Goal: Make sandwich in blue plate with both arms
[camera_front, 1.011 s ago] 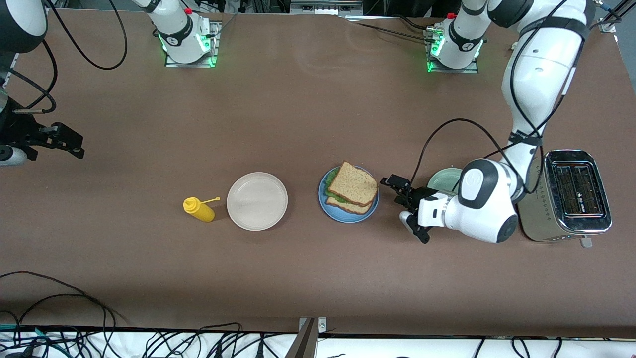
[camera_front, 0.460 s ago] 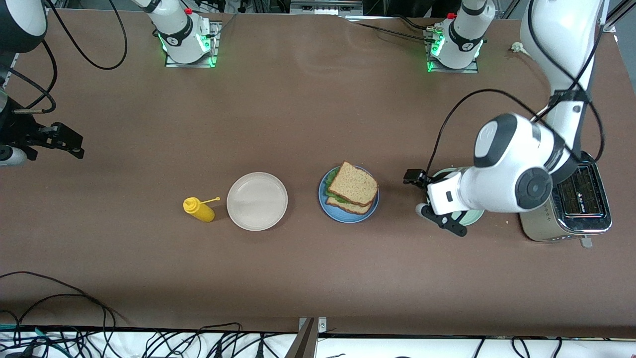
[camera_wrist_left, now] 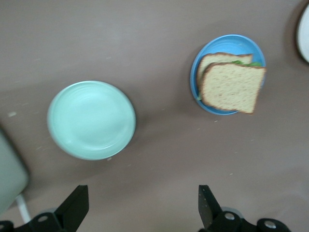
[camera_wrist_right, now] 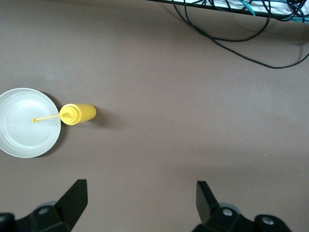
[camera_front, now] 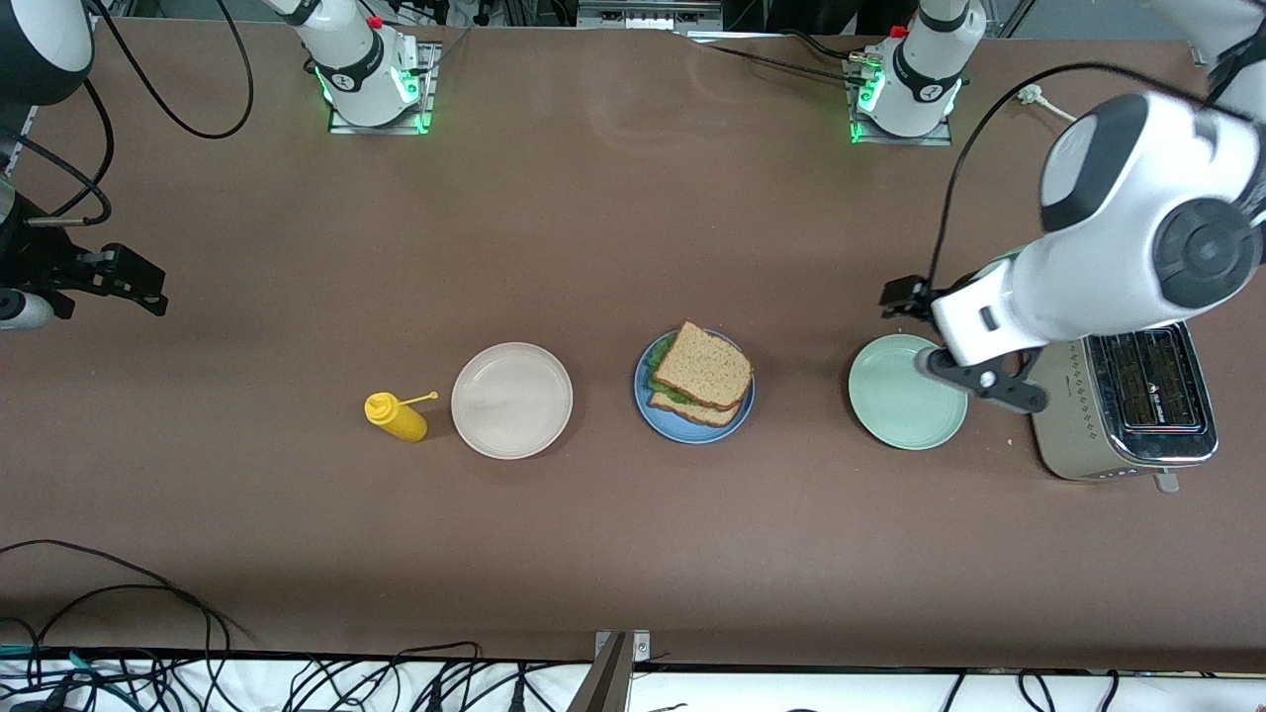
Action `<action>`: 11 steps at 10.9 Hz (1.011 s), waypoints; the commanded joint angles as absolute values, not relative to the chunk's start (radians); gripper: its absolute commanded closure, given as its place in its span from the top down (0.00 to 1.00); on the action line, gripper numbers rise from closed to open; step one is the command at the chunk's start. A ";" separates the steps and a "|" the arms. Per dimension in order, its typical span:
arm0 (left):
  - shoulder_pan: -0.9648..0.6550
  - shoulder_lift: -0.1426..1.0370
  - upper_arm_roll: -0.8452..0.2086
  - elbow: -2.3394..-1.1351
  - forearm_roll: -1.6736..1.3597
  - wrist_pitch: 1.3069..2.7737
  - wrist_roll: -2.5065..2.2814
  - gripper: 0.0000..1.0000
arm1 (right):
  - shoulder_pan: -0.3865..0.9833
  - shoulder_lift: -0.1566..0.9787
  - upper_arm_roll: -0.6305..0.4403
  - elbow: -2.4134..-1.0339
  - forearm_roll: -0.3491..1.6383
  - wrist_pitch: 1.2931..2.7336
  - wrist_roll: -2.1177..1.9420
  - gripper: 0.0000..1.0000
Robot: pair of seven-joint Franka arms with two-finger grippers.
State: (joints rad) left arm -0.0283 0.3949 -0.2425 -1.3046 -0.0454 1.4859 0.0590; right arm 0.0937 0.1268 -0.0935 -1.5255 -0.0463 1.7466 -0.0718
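In the centre of the front view I see the blue plate [camera_front: 694, 427], and the sandwich [camera_front: 702, 373] lies in it: two brown bread slices, the upper one a little shifted, with green lettuce [camera_front: 665, 392] showing between them at the plate's edge. In the left wrist view the same plate [camera_wrist_left: 208, 58] sits in the upper right of the frame with the sandwich [camera_wrist_left: 231, 86] on it.

Beside it, toward the left arm's end of the table, stands the mint-green plate [camera_front: 902, 405], and I see nothing in it. Next to that one, at the right edge of the frame, is the toaster [camera_front: 1128, 405].

Toward the right arm's end, the cream-white plate [camera_front: 511, 400] also holds nothing. The yellow squeeze bottle [camera_front: 396, 415] stands just beside it.

The left gripper [camera_front: 940, 336] hangs over the mint-green plate's edge, its fingers [camera_wrist_left: 77, 205] spread wide and holding nothing. The right gripper [camera_front: 124, 279] waits at the left edge of the frame, also wide and without load.
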 commanded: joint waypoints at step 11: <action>0.103 -0.054 -0.264 -1.738 -0.041 1.618 0.035 1.00 | 0.092 0.129 -0.091 -1.509 -0.060 1.733 -0.058 1.00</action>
